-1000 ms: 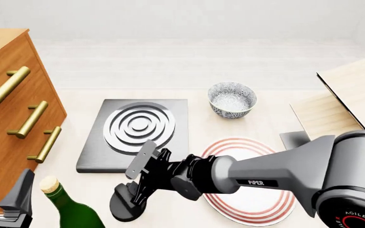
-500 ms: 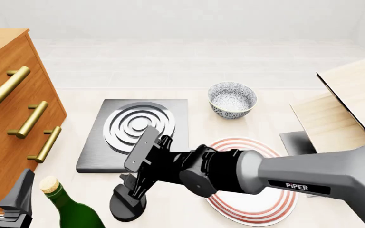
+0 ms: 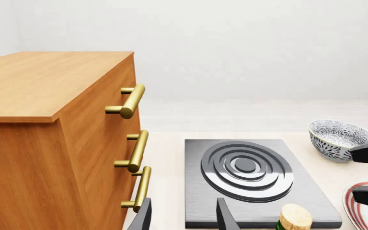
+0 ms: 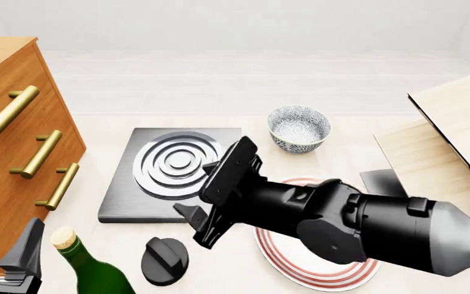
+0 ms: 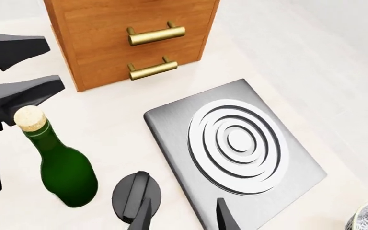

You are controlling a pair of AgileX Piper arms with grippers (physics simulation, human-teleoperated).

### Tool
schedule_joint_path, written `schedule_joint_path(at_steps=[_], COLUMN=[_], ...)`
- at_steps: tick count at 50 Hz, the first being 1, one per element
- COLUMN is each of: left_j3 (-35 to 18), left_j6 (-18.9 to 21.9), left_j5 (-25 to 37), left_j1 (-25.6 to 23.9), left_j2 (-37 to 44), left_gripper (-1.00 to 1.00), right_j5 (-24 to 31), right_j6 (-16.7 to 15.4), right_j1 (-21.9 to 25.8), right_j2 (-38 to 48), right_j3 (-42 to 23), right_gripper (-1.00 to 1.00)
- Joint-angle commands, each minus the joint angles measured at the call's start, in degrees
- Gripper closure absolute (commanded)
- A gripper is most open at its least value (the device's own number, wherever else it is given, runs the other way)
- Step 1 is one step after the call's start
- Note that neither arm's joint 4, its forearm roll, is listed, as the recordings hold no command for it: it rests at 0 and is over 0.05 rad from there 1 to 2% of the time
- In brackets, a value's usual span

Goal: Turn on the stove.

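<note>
The stove (image 4: pixel 125 202) is a dark grey slab with silver burner rings (image 4: pixel 179 162), lying left of centre on the table. Its black ridged knob (image 4: pixel 164 260) sits on the table in front of the slab. My right gripper (image 4: pixel 196 225) hangs open just above and right of the knob, with nothing between its fingers. The right wrist view shows the knob (image 5: pixel 136 197), the stove (image 5: pixel 171 129) and the open right gripper (image 5: pixel 182 218) above them. At the near left my left gripper (image 4: pixel 2 242) is open and empty; its wrist view shows the stove (image 3: pixel 197 201) ahead of the left gripper (image 3: pixel 184 218).
A wooden cabinet (image 4: pixel 14 153) with brass handles fills the left side. A green corked bottle (image 4: pixel 88 266) stands beside the knob. A patterned bowl (image 4: pixel 298 128) sits behind a red-ringed white plate (image 4: pixel 333 272). Wooden boards (image 4: pixel 447 135) lie at the right.
My right gripper was down around the knob; it has let go, risen and drawn back to the right. The knob's ridge still points the same way. The left gripper stayed still.
</note>
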Motion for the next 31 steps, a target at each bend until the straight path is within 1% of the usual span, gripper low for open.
schedule_joint_path(at_steps=[1,7,9,12,15,18,20,24,26,27,30,31], left_j3=[0.0,0.0,0.0,0.0,0.0,0.0,0.0,0.0,0.0,0.0,0.0,0.0], left_j6=[0.0,0.0,0.0,0.0,0.0,0.0,0.0,0.0,0.0,0.0,0.0,0.0], left_j5=[0.0,0.0,0.0,0.0,0.0,0.0,0.0,0.0,0.0,0.0,0.0,0.0], left_j1=[0.0,0.0,0.0,0.0,0.0,0.0,0.0,0.0,0.0,0.0,0.0,0.0], left_j2=[0.0,0.0,0.0,0.0,0.0,0.0,0.0,0.0,0.0,0.0,0.0,0.0], left_gripper=[-1.00,-1.00,-1.00,-1.00,-1.00,-1.00,-1.00,-1.00,-1.00,-1.00,-1.00,-1.00], right_j5=[1.6,1.9,2.0,1.9,1.3,1.5,1.9,2.7,2.9,3.7,4.7,5.0], right_j6=[2.3,3.3,4.3,4.1,6.2,6.4,7.3,8.3,8.3,8.5,9.8,9.4], right_j1=[-2.7,-3.3,-3.9,-4.3,-5.2,-5.8,-6.8,-7.4,-7.7,-8.7,-9.5,-10.3], right_j2=[-12.7,-15.7,-17.8,-19.1,-22.2,-23.7,-26.0,-28.5,-29.2,-31.6,-34.6,-35.8], right_j3=[5.5,7.3,8.2,9.3,11.9,12.9,14.0,14.5,14.7,14.8,14.9,14.9], right_gripper=[-1.00,-1.00,-1.00,-1.00,-1.00,-1.00,-1.00,-1.00,-1.00,-1.00,-1.00,-1.00])
